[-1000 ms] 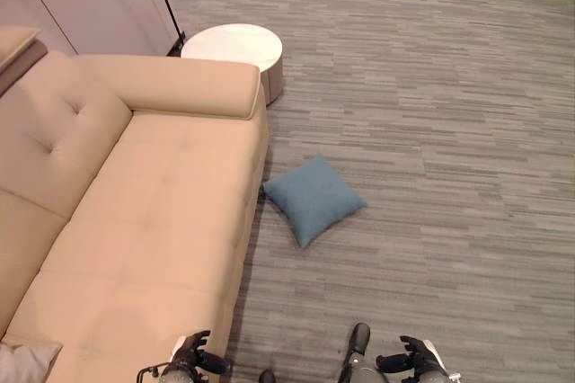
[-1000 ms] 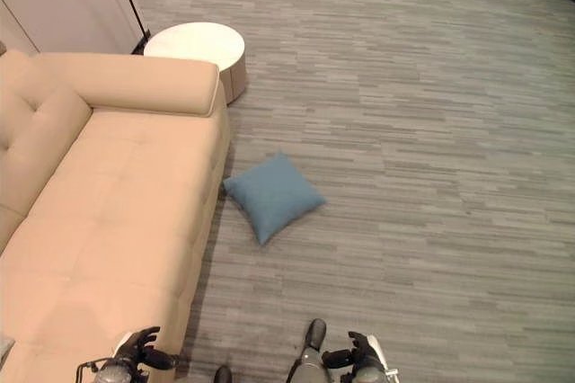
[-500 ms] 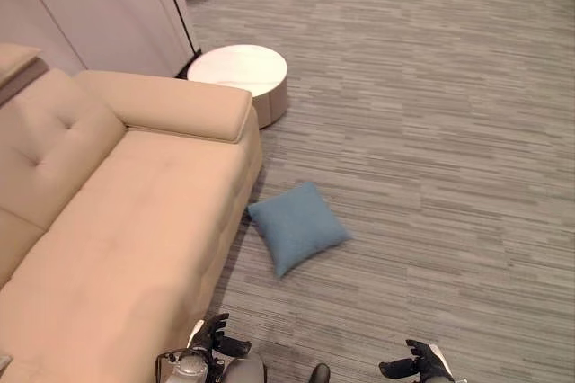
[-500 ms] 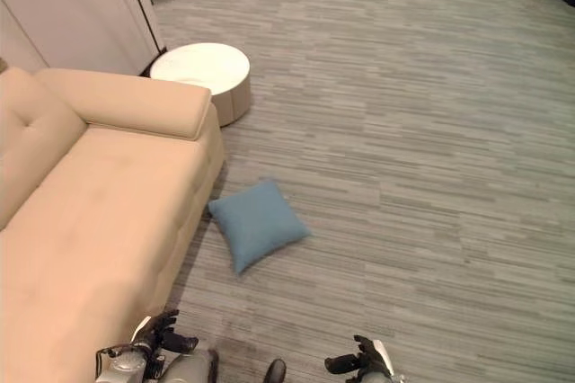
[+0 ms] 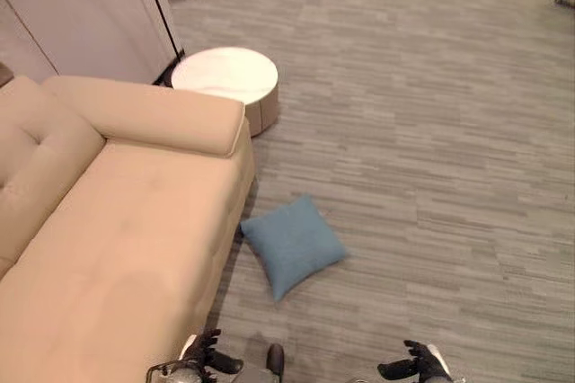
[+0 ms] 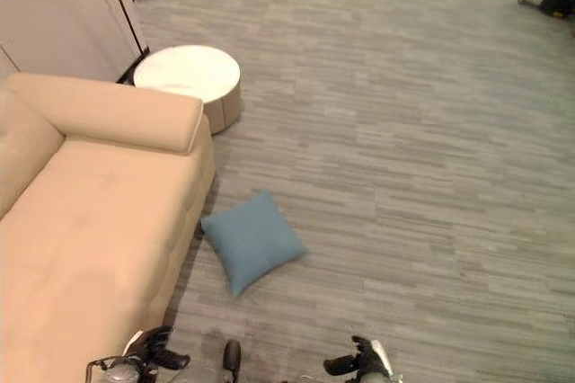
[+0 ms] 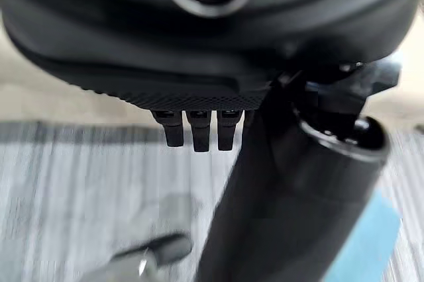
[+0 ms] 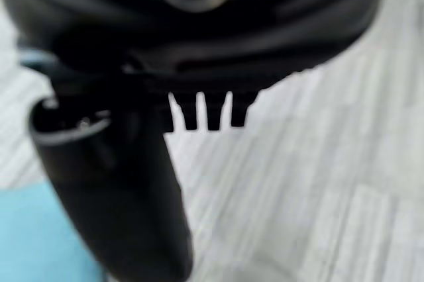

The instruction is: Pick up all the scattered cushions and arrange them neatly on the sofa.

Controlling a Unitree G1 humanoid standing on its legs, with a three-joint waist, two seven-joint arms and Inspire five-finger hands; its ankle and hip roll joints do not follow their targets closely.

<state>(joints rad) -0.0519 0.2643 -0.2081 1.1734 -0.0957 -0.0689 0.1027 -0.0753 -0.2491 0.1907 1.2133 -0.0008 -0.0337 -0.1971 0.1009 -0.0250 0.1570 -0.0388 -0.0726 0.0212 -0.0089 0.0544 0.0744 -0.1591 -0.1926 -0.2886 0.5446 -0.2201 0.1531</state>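
I see one blue cushion [image 5: 293, 244] lying flat on the grey floor [image 5: 431, 131], just beside the front edge of the sofa [image 5: 117, 248], near the end with the armrest [image 5: 148, 115]. It is roughly square, so I can pick out no long axis; it sits turned like a diamond, one corner pointing at the sofa base, the opposite one out into the open floor, a third toward me and the fourth away. The corner nearest the sofa looks to be touching or almost touching the base; I cannot tell which. A patch of the same blue shows in both wrist views, at the edge past each thumb.

My left hand [image 5: 205, 358] sits low in front of me, close to the sofa's front edge and well short of the cushion. Its fingers [image 7: 193, 133] hang out straight in a row with the thumb apart from them, and nothing is in its grasp. My right hand [image 5: 415, 366] is off to the other side over bare floor, well apart from the cushion. Its fingers [image 8: 211, 114] are likewise extended and the thumb spread, holding and touching nothing.

Beyond the armrest stands a round white table [image 5: 225, 77], next to the sofa end.
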